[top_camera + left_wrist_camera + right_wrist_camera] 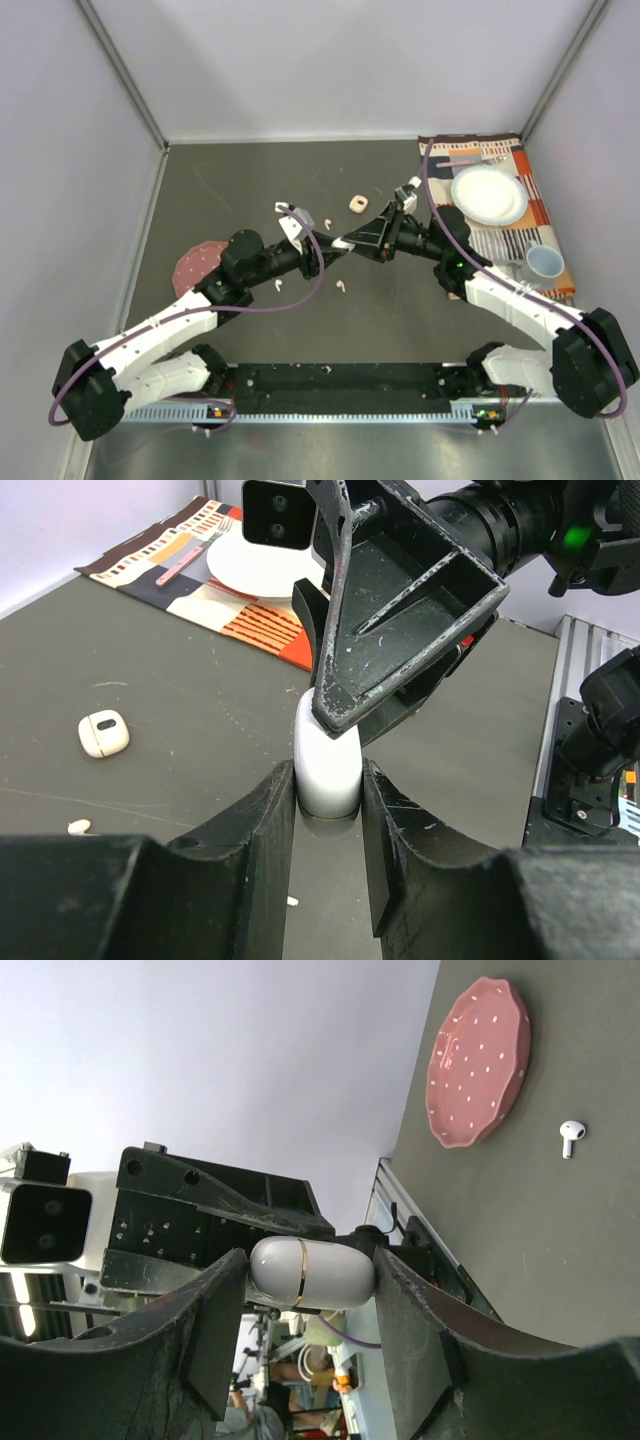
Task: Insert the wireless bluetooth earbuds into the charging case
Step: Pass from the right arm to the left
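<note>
Handover step, by my reading: left gripper (328, 815) clamped narrow on the lower half of the white charging case (325, 765), holding it up over mid-table. Well clear of the table (180, 710), I can tell. (Ren)

Agreed. Right gripper (310, 1272) meets it from the opposite side, fingers bracketing the upper half. In its own camera the pads look pressed against both ends. Lid shut, nothing inserted yet. (Ito)

So the handover comes first, I judge. The next move calls for the right to take the case with the left letting go. Pull off-axis and the case could twist out. (Ren)

Noted. Earbuds (280, 284) lie loose on the table: the overhead gives three, two on the near side, one beyond the grippers, all apart from the case. Fourth not found. (Ito)

View differences? (Ren)

Overhead nearly buries the case under both grippers. Left wrist shows the clamp plainly, plus a peach case (103, 733) lying closed off to the side. Only the right wrist shows the gold band round the case, with one white earbud near the pink plate (478, 1060). (Ito)
</note>
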Action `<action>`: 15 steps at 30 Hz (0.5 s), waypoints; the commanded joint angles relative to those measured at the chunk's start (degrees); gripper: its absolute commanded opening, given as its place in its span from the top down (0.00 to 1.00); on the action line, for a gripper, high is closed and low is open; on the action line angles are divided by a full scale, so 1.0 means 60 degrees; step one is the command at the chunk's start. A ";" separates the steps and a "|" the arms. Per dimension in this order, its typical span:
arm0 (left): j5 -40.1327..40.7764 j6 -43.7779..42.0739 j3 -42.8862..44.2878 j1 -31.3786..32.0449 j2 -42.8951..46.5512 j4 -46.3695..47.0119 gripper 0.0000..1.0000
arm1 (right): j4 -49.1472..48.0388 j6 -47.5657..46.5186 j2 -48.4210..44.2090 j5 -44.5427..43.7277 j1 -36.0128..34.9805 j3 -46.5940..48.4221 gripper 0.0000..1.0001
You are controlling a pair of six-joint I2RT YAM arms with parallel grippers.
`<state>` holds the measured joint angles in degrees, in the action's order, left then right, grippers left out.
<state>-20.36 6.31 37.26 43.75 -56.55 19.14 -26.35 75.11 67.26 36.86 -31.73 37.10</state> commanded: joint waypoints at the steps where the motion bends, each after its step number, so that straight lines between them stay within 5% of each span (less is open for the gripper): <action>1: -0.0122 0.0033 0.0060 -0.0025 -0.0067 0.0444 0.64 | -0.0648 0.0137 0.0054 0.0111 -0.0074 -0.0017 0.47; 15: 0.0317 -0.0011 0.0060 -0.0025 -0.0052 0.0400 0.64 | -0.0852 0.0299 0.0156 0.0448 -0.0074 0.0057 0.44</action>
<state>-19.22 6.31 37.26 43.75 -56.80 19.27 -27.73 76.36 68.03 38.46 -31.75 37.01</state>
